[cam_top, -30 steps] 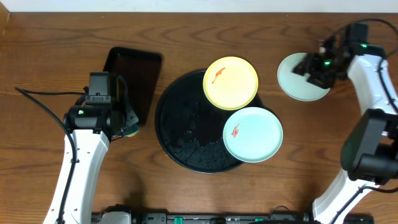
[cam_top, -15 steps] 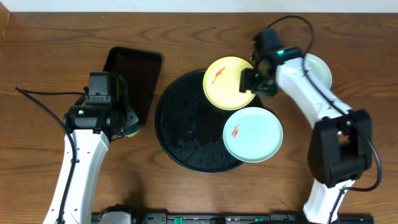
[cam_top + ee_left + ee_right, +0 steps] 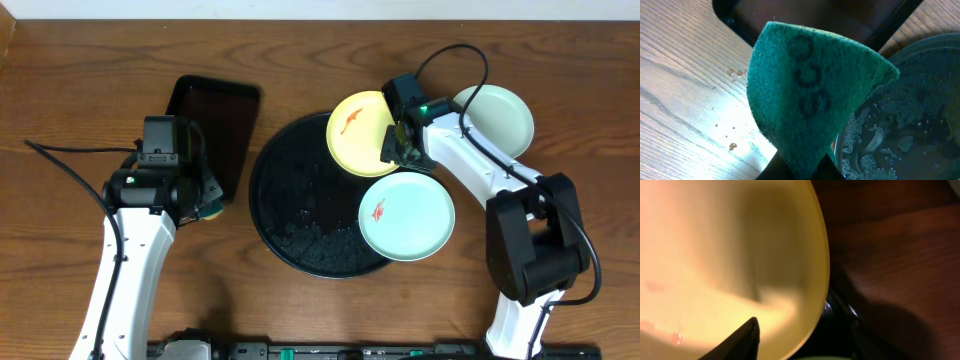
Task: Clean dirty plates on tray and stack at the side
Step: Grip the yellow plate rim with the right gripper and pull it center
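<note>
**Yellow rim sits between the spread right fingers**

Yellow plate (image 3: 365, 130), marked with a red-orange smear, lies flat on the far-right part of the round black tray (image 3: 300, 210), toward the counter's far edge. Its right-hand rim is the part that matters. In the right wrist view that rim runs between the right fingers (image 3: 742, 342), one tip over the plate's inside and the other seemingly outside it above the tray. They are spread and pinch nothing yet. The plate therefore lies to the left of the right arm's wrist, and a grip would probably need only a closing squeeze across the rim.

Just nearer the counter's near edge, a smeared mint plate (image 3: 406, 215) overhangs the tray's right rim. Another mint plate (image 3: 495, 118), showing no smear, rests on the bare counter toward the far-right corner.

The left fingers (image 3: 769, 174) are well away beyond the tray's left side, beside a rectangular tray (image 3: 212, 125). They are pressed onto a folded green sponge (image 3: 810, 100), so the right arm is plainly the nearer one.
</note>
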You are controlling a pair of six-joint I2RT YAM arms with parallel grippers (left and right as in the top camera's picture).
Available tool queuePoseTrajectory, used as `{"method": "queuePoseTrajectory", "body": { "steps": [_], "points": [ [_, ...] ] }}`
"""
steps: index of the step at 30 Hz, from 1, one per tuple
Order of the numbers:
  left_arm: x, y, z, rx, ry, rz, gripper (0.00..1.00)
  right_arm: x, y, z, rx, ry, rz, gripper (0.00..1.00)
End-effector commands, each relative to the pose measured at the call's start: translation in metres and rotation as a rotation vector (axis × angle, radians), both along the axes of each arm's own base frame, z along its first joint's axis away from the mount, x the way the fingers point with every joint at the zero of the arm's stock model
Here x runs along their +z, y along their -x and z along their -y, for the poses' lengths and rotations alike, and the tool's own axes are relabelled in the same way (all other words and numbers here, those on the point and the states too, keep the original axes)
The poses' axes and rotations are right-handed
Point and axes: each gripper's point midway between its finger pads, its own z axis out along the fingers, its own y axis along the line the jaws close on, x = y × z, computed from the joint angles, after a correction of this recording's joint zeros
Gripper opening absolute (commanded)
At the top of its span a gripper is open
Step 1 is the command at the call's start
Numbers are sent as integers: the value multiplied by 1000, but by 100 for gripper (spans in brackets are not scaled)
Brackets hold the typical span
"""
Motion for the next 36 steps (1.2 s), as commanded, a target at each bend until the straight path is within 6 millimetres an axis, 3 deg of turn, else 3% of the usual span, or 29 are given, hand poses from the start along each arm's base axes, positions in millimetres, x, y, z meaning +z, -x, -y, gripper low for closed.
{"method": "queuePoseTrajectory", "body": {
  "steps": [1, 7, 12, 27, 29, 32, 36],
  "points": [
    [-3, 1, -2, 7, -1, -10, 7, 2, -2, 3, -53, 5, 30, 48],
    [-3, 1, -2, 7, -1, -9, 8, 1, -3, 2, -56, 0, 39, 40],
    [-3, 1, -2, 7, -1, -9, 8, 1, -5, 1, -55, -8, 48, 26],
    [-3, 1, -2, 7, -1, -10, 8, -11, -4, 0, -54, -18, 60, 23],
    [-3, 1, -2, 7, -1, -10, 8, -11, -4, -1, -51, -28, 58, 16],
    [-3, 1, -2, 7, 0, -10, 8, -11, -4, -8, -35, -62, 52, 1],
    [-3, 1, -1, 4, 2, -9, 8, -8, -2, -37, 86, -186, 39, 1]
  ]
}}
